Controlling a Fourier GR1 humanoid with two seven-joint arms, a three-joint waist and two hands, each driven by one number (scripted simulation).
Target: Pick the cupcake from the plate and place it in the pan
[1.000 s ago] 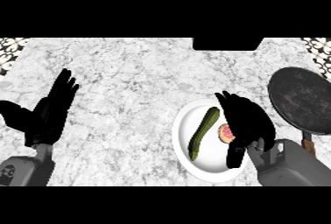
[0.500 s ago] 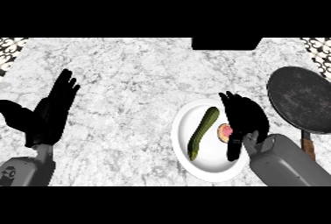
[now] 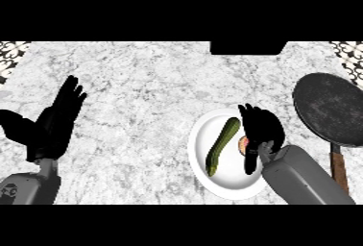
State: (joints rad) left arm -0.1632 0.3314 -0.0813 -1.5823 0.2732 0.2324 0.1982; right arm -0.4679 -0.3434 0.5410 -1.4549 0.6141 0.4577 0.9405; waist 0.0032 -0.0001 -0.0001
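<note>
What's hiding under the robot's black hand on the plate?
A pink cupcake peeks out beside the right hand on the white round plate. Most of it is covered. A long green zucchini lies next to it.

We see a wide stretch of bare counter (image 3: 149, 91) between our two hands, from the far edge down to the near one, with nothing standing on it. Our left hand (image 3: 53, 127) rests open near the view's left edge, well apart from everything else. The plate (image 3: 212, 180) sits under our right hand (image 3: 262, 129), and the long green vegetable (image 3: 222, 144) lies along the plate's left half, just beside the cupcake (image 3: 243, 144). Between the plate and the pan (image 3: 333, 113) runs a narrow strip of bare counter. The pan's inside holds nothing; its handle (image 3: 338, 168) runs toward us, close beside our right forearm (image 3: 301, 178).
</note>
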